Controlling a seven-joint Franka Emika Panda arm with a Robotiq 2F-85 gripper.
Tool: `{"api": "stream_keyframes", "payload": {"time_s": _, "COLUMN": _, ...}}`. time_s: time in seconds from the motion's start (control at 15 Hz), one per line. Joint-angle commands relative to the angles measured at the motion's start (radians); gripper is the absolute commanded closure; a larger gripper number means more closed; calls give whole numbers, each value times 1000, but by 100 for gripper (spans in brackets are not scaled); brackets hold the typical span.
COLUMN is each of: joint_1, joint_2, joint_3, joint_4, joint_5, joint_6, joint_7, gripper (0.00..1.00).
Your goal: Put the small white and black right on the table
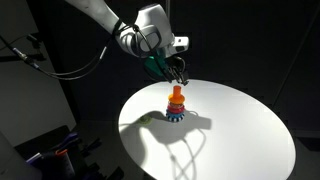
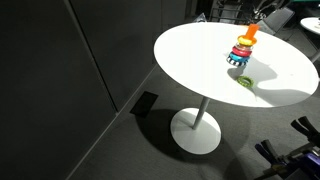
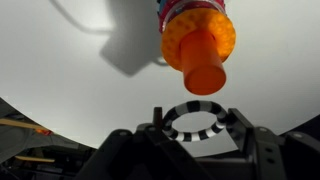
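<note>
My gripper [image 3: 197, 120] is shut on the small white and black striped ring [image 3: 193, 134], with one finger on each side of it. It holds the ring in the air just above the orange top of the stacked ring toy [image 3: 197, 40]. In both exterior views the toy [image 1: 177, 104] [image 2: 241, 50] stands upright on the round white table [image 1: 240, 130] [image 2: 190, 50]. The gripper [image 1: 178, 76] hangs right above the toy. The ring is too small to make out in the exterior views.
A small green ring [image 2: 245, 81] lies on the table next to the toy. The table stands on a single pedestal foot [image 2: 196, 132]. Dark walls and dark floor surround it, with cables and equipment at the table's edge [image 1: 40, 155].
</note>
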Motion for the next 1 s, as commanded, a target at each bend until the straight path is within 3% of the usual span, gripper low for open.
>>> {"api": "stream_keyframes", "payload": {"time_s": 0.0, "joint_1": -9, "joint_2": -84, "joint_3": 5, "joint_4": -49, "joint_5": -7, "joint_6": -60, "joint_7": -7, "gripper": 59}}
{"api": "stream_keyframes", "payload": {"time_s": 0.53, "joint_1": -26, "joint_2": -187, "joint_3": 9, "joint_4": -136, "joint_5": -13, "joint_6": -217, "joint_7": -42, "gripper": 59}}
{"api": "stream_keyframes", "payload": {"time_s": 0.93, "joint_1": -24, "joint_2": -225, "joint_3": 12, "joint_4": -224, "joint_5": -55, "joint_6": -246, "joint_7": -30, "gripper": 59}}
